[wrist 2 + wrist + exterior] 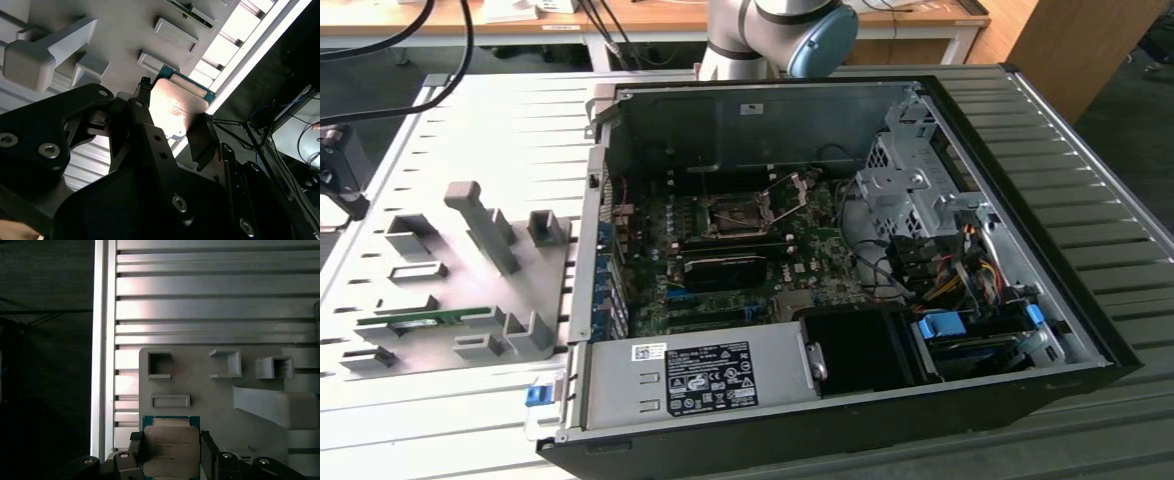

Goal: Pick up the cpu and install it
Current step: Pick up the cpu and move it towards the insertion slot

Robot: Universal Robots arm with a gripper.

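Note:
In both wrist views the cpu (169, 445) (176, 102), a flat square chip with a silver top and a green rim, sits between my black fingers. My gripper (170, 452) (172, 120) is shut on it from two opposite sides. One finger (134, 450) presses one edge and the other finger (206, 450) presses the opposite edge. The cpu hangs above the grey fixture plate (200, 390), near the plate's edge. In the exterior view the black motherboard socket (731, 215) lies inside the computer case with its metal frame (787, 192) tilted up.
The open computer case (854, 250) lies on a slatted metal table (480, 110). The fixture plate (440, 270) at the exterior view's left carries grey blocks and a green memory stick (414, 320). The arm's base (774, 35) stands behind the case. Cables and a drive cage (921, 190) crowd the case's right.

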